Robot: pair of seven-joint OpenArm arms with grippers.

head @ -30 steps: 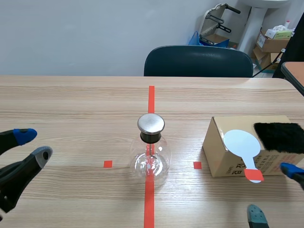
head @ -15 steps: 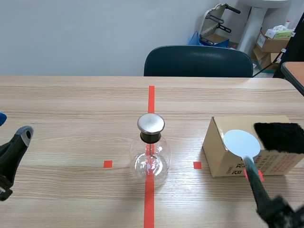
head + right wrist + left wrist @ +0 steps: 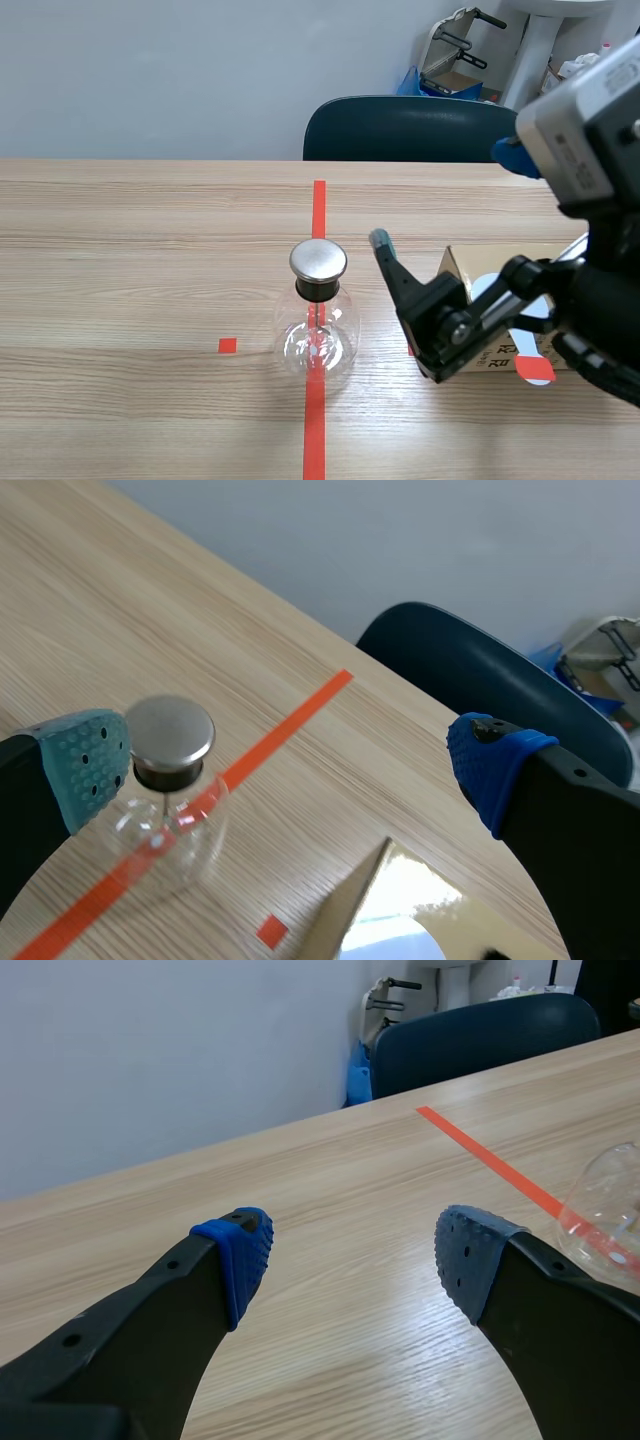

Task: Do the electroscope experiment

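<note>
Right gripper [image 3: 443,196] is lifting over the box [image 3: 495,350], fingers spread, empty | left gripper [image 3: 345,1260] is backing off, also spread | paddle [image 3: 536,368] is still lying ungrabbed, flask [image 3: 317,335] waiting

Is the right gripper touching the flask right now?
Apart. The scene view shows a strip of bare table between the flask and the right gripper.
</note>
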